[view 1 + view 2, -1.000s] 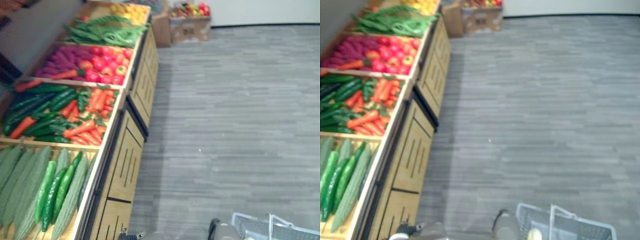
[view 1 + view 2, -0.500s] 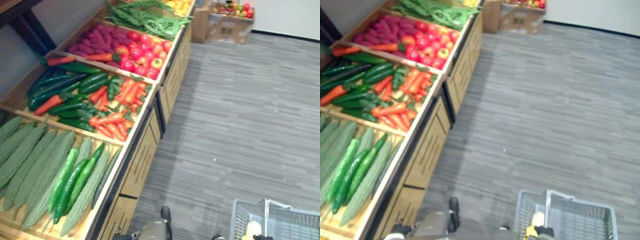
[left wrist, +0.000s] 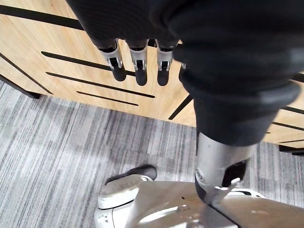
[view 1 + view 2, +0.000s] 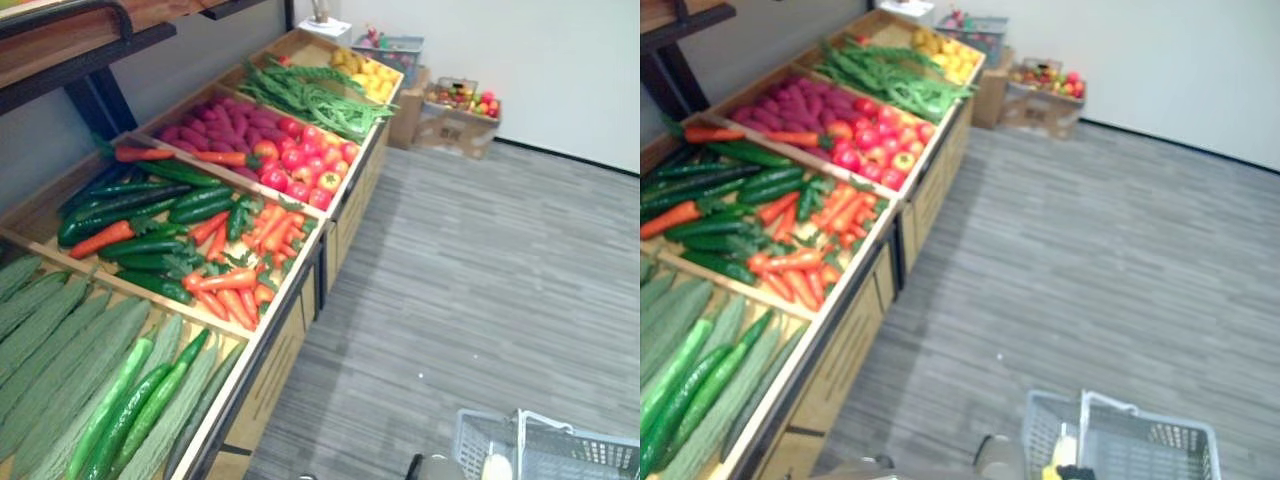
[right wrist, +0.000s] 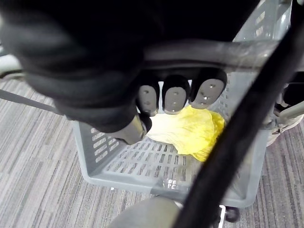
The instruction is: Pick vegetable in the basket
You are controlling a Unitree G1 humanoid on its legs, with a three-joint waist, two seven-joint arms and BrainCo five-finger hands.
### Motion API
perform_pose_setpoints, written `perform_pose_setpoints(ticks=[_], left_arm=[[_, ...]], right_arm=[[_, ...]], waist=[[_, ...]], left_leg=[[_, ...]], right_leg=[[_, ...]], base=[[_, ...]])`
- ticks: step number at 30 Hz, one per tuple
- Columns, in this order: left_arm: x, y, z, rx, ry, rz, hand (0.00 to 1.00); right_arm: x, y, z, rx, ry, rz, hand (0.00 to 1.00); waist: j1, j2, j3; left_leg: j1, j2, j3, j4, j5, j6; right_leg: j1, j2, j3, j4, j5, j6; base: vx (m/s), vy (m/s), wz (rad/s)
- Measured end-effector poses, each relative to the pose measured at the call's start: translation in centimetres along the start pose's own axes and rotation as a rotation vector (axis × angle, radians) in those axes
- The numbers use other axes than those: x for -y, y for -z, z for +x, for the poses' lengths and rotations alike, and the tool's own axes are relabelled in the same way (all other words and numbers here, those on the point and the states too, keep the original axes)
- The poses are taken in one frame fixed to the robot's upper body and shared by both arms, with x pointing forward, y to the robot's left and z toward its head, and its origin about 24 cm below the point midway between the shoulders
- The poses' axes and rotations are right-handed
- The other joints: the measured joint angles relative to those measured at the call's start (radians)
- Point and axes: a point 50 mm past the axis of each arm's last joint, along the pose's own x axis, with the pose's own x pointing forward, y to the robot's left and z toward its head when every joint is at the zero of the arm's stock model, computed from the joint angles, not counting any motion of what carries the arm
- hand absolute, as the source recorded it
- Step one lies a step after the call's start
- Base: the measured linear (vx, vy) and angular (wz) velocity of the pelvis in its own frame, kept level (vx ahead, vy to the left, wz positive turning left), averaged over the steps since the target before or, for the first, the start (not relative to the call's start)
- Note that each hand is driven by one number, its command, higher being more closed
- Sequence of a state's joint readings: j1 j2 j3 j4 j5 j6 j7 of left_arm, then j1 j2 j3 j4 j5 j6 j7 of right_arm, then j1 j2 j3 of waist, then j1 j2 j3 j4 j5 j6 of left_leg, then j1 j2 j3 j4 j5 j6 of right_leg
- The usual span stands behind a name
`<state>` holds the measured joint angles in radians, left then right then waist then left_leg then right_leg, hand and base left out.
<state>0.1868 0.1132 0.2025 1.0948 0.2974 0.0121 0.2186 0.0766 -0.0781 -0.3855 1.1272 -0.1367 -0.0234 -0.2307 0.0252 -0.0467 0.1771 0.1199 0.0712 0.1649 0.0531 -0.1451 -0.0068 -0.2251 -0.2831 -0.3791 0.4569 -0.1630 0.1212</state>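
Inside basket (image 5: 142, 164), yellow leafy vegetable (image 5: 190, 130); right hand (image 5: 173, 95) clamped on handle (image 5: 209, 50), left hand (image 3: 137, 66) relaxed.

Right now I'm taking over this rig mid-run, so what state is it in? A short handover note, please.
Left hand: open, holding nothing, hanging by the stand's wooden front.
Right hand: fingers curled round the basket's handle.
Basket: at the robot's right, apart from the stand.
Done: one yellow leafy vegetable lies in the basket.
Left: probably more picking from the stand's bins, such as the carrots, with the free left hand.
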Motion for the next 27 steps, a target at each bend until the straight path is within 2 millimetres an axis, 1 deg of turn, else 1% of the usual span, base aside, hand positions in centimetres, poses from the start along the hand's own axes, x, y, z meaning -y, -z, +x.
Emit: perform_pose_setpoints(ticks=[1,2,3,4,5,6,7,8,9,10,11,12,13,14,15,16,17,18,19,20,21,22,23,24,25,26,27], left_arm=[[0.0,-0.2,0.0,0.004,0.001,-0.001,0.0],[0.0,-0.5,0.1,0.013,0.0,-0.003,0.0],[-0.1,-1.0,0.2,0.023,-0.004,-0.006,0.0],[-0.1,-1.1,0.2,0.025,-0.006,-0.009,0.0],[-0.4,-1.4,0.3,0.03,-0.016,-0.019,0.0],[-0.5,-1.2,0.4,0.021,-0.02,-0.027,0.0],[-0.4,-1.3,0.4,0.019,-0.02,-0.032,0.0],[-0.1,-1.9,0.4,0.031,-0.012,-0.038,0.0],[0.3,-2.1,0.4,0.039,-0.002,-0.045,0.0],[0.3,-2.1,0.3,0.038,-0.003,-0.046,0.0],[0.3,-2.1,0.3,0.039,-0.003,-0.049,0.0],[0.4,-2.3,0.3,0.046,-0.005,-0.054,0.0],[0.4,-2.5,0.3,0.055,-0.007,-0.057,0.0],[0.4,-2.7,0.3,0.061,-0.01,-0.059,0.0],[0.3,-2.9,0.3,0.067,-0.014,-0.064,0.0],[0.1,-3.1,0.4,0.075,-0.024,-0.071,0.0],[0.0,-3.2,0.4,0.079,-0.029,-0.073,0.0],[-0.1,-3.2,0.4,0.083,-0.031,-0.063,0.0],[0.0,-3.3,0.4,0.088,-0.029,-0.06,0.0],[0.2,-3.5,0.3,0.098,-0.024,-0.054,0.0],[0.5,-3.7,0.2,0.105,-0.02,-0.051,0.0],[0.6,-3.7,0.2,0.106,-0.018,-0.05,0.0],[0.9,-3.9,0.1,0.11,-0.01,-0.043,0.0],[1.2,-3.9,0.1,0.112,-0.002,-0.03,0.0],[1.1,-3.9,0.1,0.113,-0.001,-0.025,0.0],[1.2,-3.9,0.1,0.116,0.004,-0.013,0.0],[1.1,-3.9,0.1,0.116,0.005,-0.014,0.0]], right_arm=[[0.0,-0.1,0.0,0.001,-0.001,0.001,1.0],[0.0,-0.1,0.0,-0.001,0.0,0.005,1.0],[0.1,0.0,0.0,-0.01,0.005,0.019,1.0],[0.1,0.1,0.0,-0.017,0.01,0.03,1.0],[0.2,0.4,0.0,-0.032,0.014,0.046,1.0],[0.3,0.6,0.0,-0.047,0.021,0.061,1.0],[0.5,0.7,0.1,-0.049,0.026,0.065,1.0],[0.9,0.5,0.2,-0.045,0.034,0.062,1.0],[1.2,-0.1,0.3,-0.028,0.04,0.056,1.0],[1.5,-0.1,0.4,-0.025,0.046,0.053,1.0],[1.8,-0.1,0.5,-0.024,0.051,0.047,1.0],[2.0,0.0,0.5,-0.027,0.052,0.039,1.0],[2.2,0.2,0.5,-0.034,0.056,0.037,1.0],[2.3,0.4,0.5,-0.038,0.059,0.035,1.0],[2.4,1.1,0.4,-0.062,0.062,0.034,1.0],[2.5,1.9,0.2,-0.089,0.069,0.034,1.0],[2.7,2.2,0.2,-0.099,0.074,0.035,1.0],[2.9,2.3,0.2,-0.105,0.082,0.039,1.0],[3.2,2.1,0.3,-0.101,0.09,0.038,1.0],[3.5,1.7,0.4,-0.093,0.096,0.044,1.0],[4.0,0.9,0.7,-0.071,0.11,0.049,1.0],[4.2,0.4,0.8,-0.061,0.116,0.056,1.0],[4.7,-0.2,1.0,-0.043,0.133,0.076,1.0],[5.1,-0.4,1.0,-0.034,0.149,0.1,1.0],[5.4,-0.4,1.0,-0.03,0.158,0.116,1.0],[5.4,-0.4,1.0,-0.029,0.162,0.135,1.0],[5.0,-1.1,1.1,-0.011,0.156,0.15,1.0]], waist=[[-0.002,0.006,0.003],[-0.002,0.011,0.006],[-0.002,0.011,0.007],[0.001,0.011,0.007],[0.003,0.009,0.011],[0.005,0.01,0.011],[0.001,0.024,0.019],[0.003,0.048,0.016],[0.004,0.065,0.015],[0.003,0.069,0.013],[0.003,0.074,0.009],[0.002,0.085,0.003],[0.0,0.089,0.0],[-0.002,0.081,0.005],[-0.004,0.081,0.005],[-0.01,0.076,0.009],[-0.008,0.075,0.009],[-0.003,0.074,0.01],[-0.001,0.074,0.01],[0.003,0.074,0.01],[0.007,0.074,0.01],[0.006,0.074,0.01],[0.005,0.075,0.01],[0.004,0.08,0.01],[0.004,0.076,0.011],[0.004,0.067,0.004],[0.007,0.061,0.006]], left_leg=[[0.002,0.009,-0.008,0.0,-0.006,-0.011],[0.007,0.025,-0.024,0.001,-0.019,-0.033],[0.011,0.044,-0.046,0.002,-0.041,-0.059],[0.016,0.056,-0.054,0.001,-0.053,-0.074],[0.029,0.084,-0.075,-0.001,-0.077,-0.112],[0.052,0.128,-0.095,-0.01,-0.101,-0.147],[0.059,0.156,-0.103,-0.017,-0.105,-0.153],[0.058,0.181,-0.118,-0.017,-0.095,-0.152],[0.053,0.186,-0.113,-0.003,-0.041,-0.153],[0.052,0.194,-0.113,0.007,-0.017,-0.157],[0.032,0.206,-0.138,0.05,0.021,-0.157],[-0.014,0.209,-0.171,0.13,0.059,-0.152],[-0.057,0.211,-0.191,0.189,0.092,-0.145],[-0.081,0.212,-0.196,0.228,0.12,-0.14],[-0.119,0.22,-0.181,0.288,0.188,-0.147],[-0.153,0.241,-0.111,0.347,0.25,-0.143],[-0.172,0.255,-0.056,0.386,0.249,-0.141],[-0.21,0.261,0.03,0.453,0.212,-0.147],[-0.229,0.254,0.066,0.473,0.186,-0.149],[-0.266,0.225,0.131,0.476,0.139,-0.146],[-0.293,0.191,0.187,0.448,0.111,-0.139],[-0.3,0.171,0.216,0.416,0.108,-0.139],[-0.303,0.129,0.274,0.327,0.123,-0.124],[-0.295,0.098,0.357,0.239,0.168,-0.063],[-0.282,0.088,0.384,0.202,0.167,-0.049],[-0.255,0.052,0.399,0.115,0.178,-0.033],[-0.248,0.019,0.401,0.05,0.192,0.005]], right_leg=[[0.001,0.013,0.005,-0.093,0.024,0.0],[-0.001,0.027,0.026,-0.243,0.101,0.002],[-0.008,0.028,0.065,-0.353,0.166,0.004],[-0.016,0.025,0.082,-0.386,0.188,0.007],[-0.021,0.016,0.119,-0.413,0.202,0.018],[-0.032,0.035,0.11,-0.347,0.279,0.031],[-0.045,0.056,0.103,-0.29,0.279,0.02],[-0.075,0.075,0.09,-0.216,0.217,-0.013],[-0.092,0.089,0.079,-0.142,0.145,-0.038],[-0.087,0.092,0.066,-0.127,0.122,-0.044],[-0.064,0.097,0.041,-0.119,0.091,-0.055],[-0.03,0.096,0.009,-0.13,0.071,-0.06],[0.002,0.094,-0.024,-0.144,0.059,-0.061],[0.029,0.089,-0.051,-0.158,0.052,-0.062],[0.092,0.074,-0.11,-0.186,0.043,-0.066],[0.165,0.067,-0.173,-0.222,0.043,-0.076],[0.198,0.064,-0.205,-0.241,0.042,-0.078],[0.25,0.061,-0.255,-0.278,0.043,-0.077],[0.269,0.058,-0.28,-0.293,0.045,-0.074],[0.295,0.054,-0.322,-0.314,0.048,-0.069],[0.312,0.051,-0.36,-0.319,0.049,-0.067],[0.323,0.05,-0.383,-0.321,0.051,-0.065],[0.346,0.05,-0.427,-0.323,0.052,-0.062],[0.373,0.059,-0.467,-0.324,0.055,-0.053],[0.386,0.06,-0.479,-0.329,0.058,-0.048],[0.397,0.06,-0.492,-0.346,0.068,-0.031],[0.405,0.065,-0.507,-0.367,0.069,-0.03]], base=[[0.35,-0.288,0.33],[0.3,-0.289,0.42],[0.31,-0.322,0.41],[0.24,-0.318,0.43],[0.39,-0.542,0.35],[0.4,-0.556,0.45],[0.39,-0.535,0.38],[0.33,-0.371,0.33],[0.33,-0.348,0.24],[0.35,-0.334,0.29],[0.34,-0.327,0.51],[0.32,-0.315,0.75],[0.3,-0.297,0.83],[0.29,-0.241,1.14],[0.35,-0.259,1.42],[0.29,-0.173,1.45],[0.25,-0.156,1.37],[0.17,-0.102,0.97],[0.17,-0.08,1.06],[0.13,-0.021,0.91],[0.12,0.009,0.88],[0.12,0.048,0.89],[0.14,0.121,1.01],[0.15,0.138,1.15],[0.13,0.134,1.32],[0.12,0.106,1.28],[0.1,0.109,1.17]])
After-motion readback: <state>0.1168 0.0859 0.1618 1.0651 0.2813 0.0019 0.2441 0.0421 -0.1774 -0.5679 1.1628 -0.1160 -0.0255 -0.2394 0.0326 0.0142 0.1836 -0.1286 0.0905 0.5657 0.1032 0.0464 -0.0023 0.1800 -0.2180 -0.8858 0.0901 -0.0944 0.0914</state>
